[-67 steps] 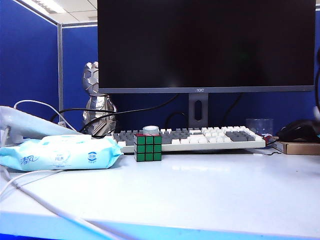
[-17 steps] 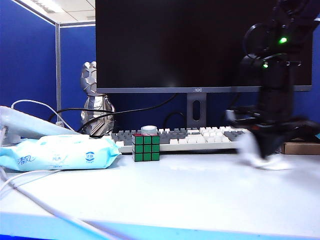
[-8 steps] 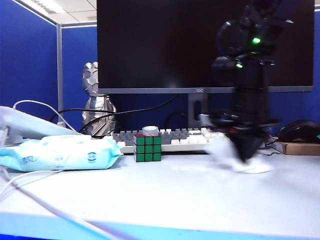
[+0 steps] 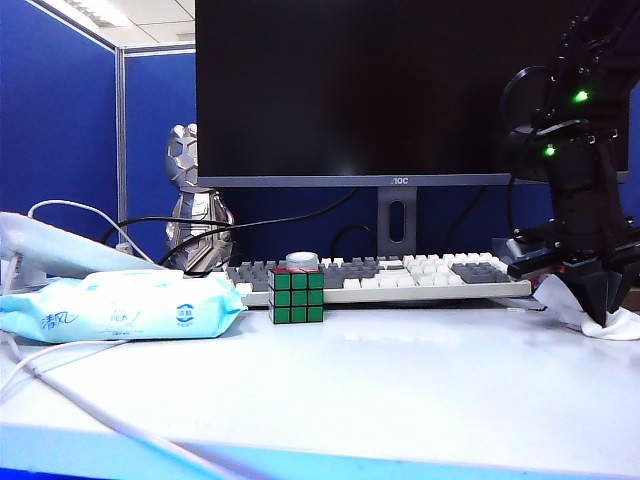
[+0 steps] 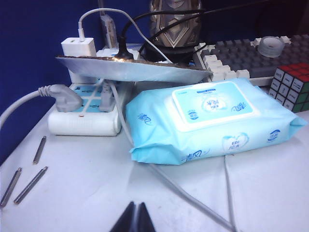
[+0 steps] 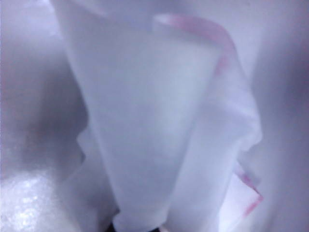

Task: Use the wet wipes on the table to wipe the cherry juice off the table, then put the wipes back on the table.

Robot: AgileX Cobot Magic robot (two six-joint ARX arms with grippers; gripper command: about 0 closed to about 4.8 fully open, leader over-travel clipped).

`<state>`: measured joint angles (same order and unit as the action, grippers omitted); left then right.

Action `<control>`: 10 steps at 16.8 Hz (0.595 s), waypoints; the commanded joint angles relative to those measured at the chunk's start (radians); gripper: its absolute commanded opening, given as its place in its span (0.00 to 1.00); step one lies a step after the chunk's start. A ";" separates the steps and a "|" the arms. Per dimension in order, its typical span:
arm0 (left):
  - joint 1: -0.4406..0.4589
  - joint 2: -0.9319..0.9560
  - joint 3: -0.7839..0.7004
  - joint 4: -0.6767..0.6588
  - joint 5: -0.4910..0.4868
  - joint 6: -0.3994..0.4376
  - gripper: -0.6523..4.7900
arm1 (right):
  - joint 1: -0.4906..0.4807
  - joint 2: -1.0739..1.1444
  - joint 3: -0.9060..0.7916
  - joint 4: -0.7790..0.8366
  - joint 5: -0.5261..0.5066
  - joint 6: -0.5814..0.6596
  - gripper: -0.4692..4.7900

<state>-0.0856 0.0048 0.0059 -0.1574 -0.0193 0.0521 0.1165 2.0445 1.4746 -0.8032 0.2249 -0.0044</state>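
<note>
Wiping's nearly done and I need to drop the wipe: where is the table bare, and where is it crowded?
Bare: the table in front of the keyboard, between the Rubik's cube and the right gripper, shut on the wet wipes. Crowded: the left, around the blue packet, cables and parked left gripper.

Only clear text: "AOC" on the monitor [image 4: 400, 181] bottom bezel, up and well left of the right gripper [image 4: 600, 318] fingers in the exterior view. The light-blue wipes packet [image 5: 212, 121] just beyond the left gripper [image 5: 135, 220] fingertips carries Chinese characters and round logos on lid label and side, too small to read.
</note>
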 commanded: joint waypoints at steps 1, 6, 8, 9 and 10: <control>0.002 -0.003 -0.001 -0.013 -0.002 0.000 0.16 | 0.071 0.045 -0.032 -0.082 -0.265 -0.036 0.09; 0.002 -0.003 -0.001 -0.013 -0.003 0.000 0.16 | 0.275 0.045 -0.032 -0.121 -0.431 -0.149 0.09; 0.002 -0.003 -0.001 -0.013 -0.003 0.000 0.16 | 0.325 0.045 -0.032 -0.179 -0.423 -0.145 0.09; 0.002 -0.003 -0.001 -0.013 -0.003 0.000 0.16 | 0.326 0.045 -0.032 -0.220 -0.408 -0.131 0.09; 0.002 -0.003 -0.001 -0.013 -0.003 0.000 0.16 | 0.322 0.044 -0.032 -0.254 -0.327 -0.117 0.09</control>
<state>-0.0856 0.0044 0.0059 -0.1570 -0.0193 0.0521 0.4305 2.0377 1.4826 -0.8845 -0.1505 -0.1410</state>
